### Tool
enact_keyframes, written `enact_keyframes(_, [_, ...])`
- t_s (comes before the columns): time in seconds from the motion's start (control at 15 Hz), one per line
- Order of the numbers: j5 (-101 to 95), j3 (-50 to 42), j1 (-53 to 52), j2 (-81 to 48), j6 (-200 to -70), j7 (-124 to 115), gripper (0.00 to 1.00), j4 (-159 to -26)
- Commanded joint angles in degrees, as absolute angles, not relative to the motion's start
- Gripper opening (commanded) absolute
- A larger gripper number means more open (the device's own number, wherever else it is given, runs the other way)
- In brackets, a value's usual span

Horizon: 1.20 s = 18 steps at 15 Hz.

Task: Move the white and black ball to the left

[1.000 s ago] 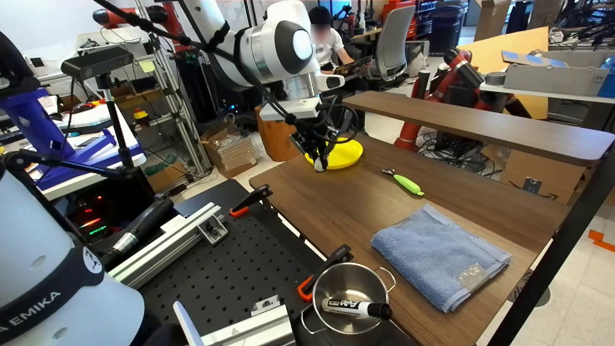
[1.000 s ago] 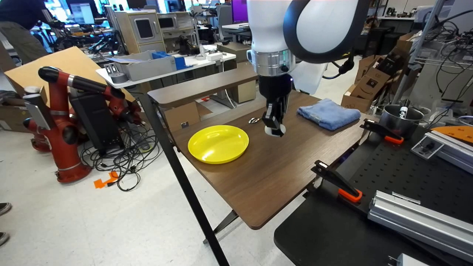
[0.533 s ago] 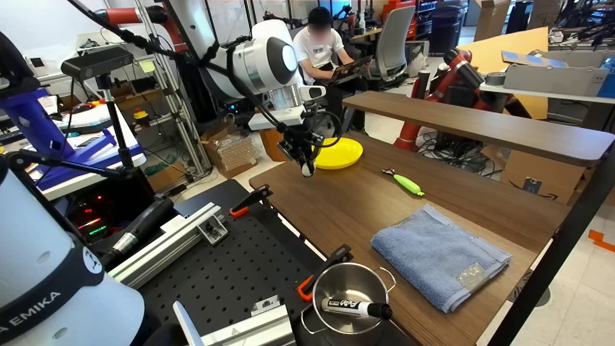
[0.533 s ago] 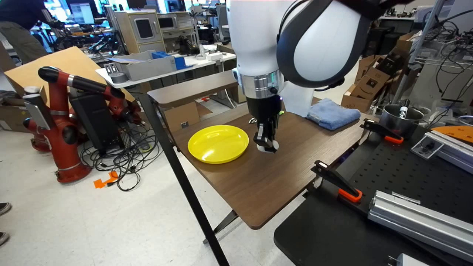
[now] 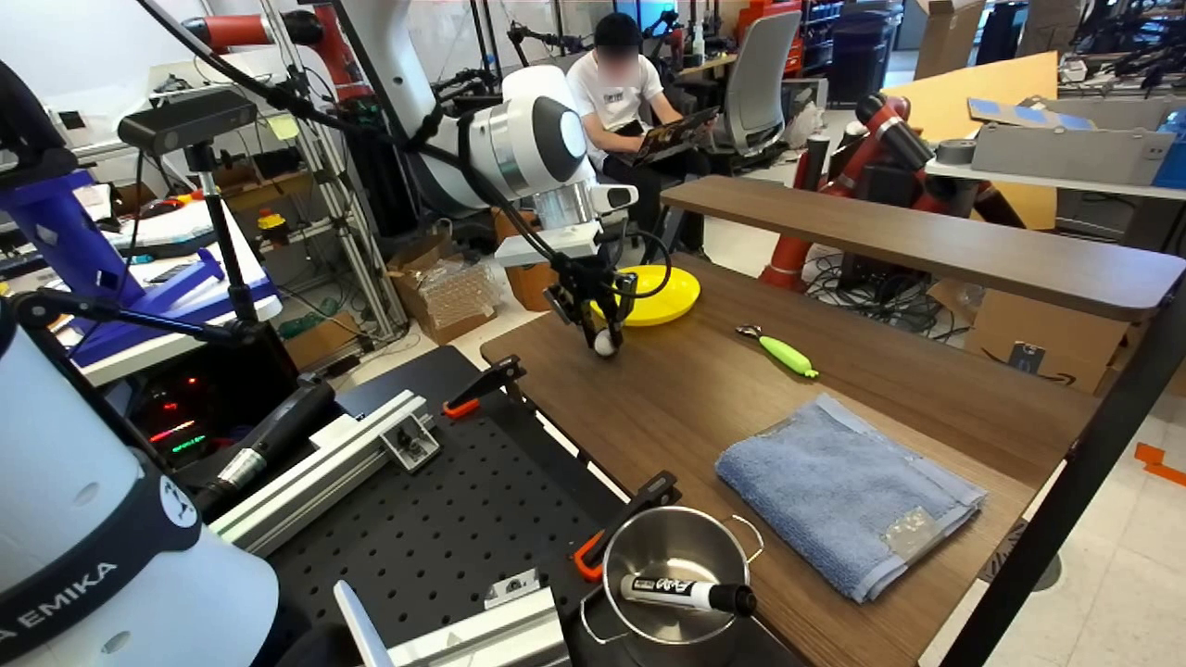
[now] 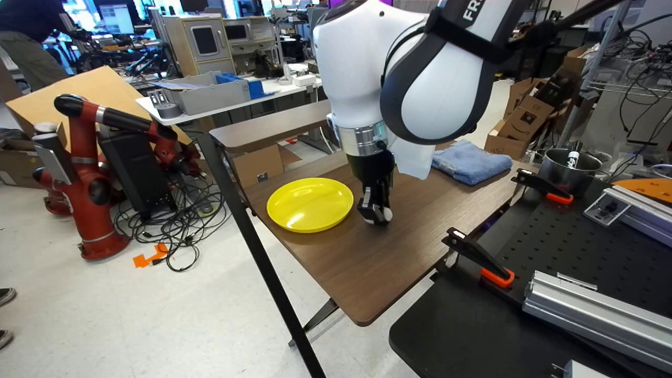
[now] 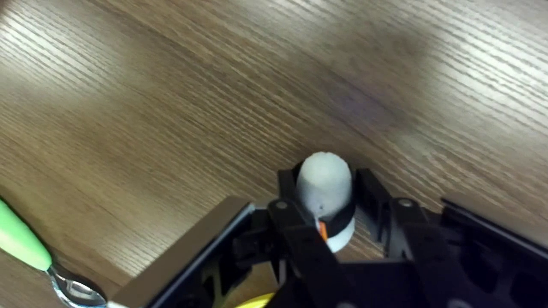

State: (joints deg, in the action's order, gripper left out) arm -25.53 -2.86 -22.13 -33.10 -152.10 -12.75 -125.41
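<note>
The white and black ball (image 7: pixel 324 182) is white with a dark band and a small orange mark. It sits at table level between the fingers in the wrist view, and also shows in both exterior views (image 5: pixel 604 344) (image 6: pixel 387 214). My gripper (image 7: pixel 326 180) is low over the table, around the ball. A gap shows between the ball and the right-hand finger pad; the left-hand finger is close against it and hides part of it. The yellow plate (image 5: pixel 669 295) lies just beside the gripper, and its rim shows in the wrist view (image 7: pixel 257 302).
A spoon-like tool with a green handle (image 5: pixel 788 357) lies on the wooden table (image 5: pixel 649 408). A folded blue towel (image 5: pixel 843 500) and a metal pot (image 5: pixel 616 547) with a marker are nearer the robot's base. A raised shelf (image 5: pixel 908 241) runs along the far edge.
My gripper has come down to the table with the ball, shifting nearer the table's corner. Its fingers were close on the ball before and now stand wider apart.
</note>
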Motion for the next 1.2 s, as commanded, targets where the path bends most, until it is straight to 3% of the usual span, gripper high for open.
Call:
enact_keyframes(0.0, [-27.68,-4.61,-23.87,-33.64,-150.74,-14.01,0.72,-124.44])
enact_keyframes(0.27, [-28.29,-4.85,-23.66,-33.15,-151.03,-13.88,0.99,-124.97])
enact_keyframes(1.13, [-27.38,-2.37,-20.92,-20.79,-150.85,-14.33,1.0,-133.49])
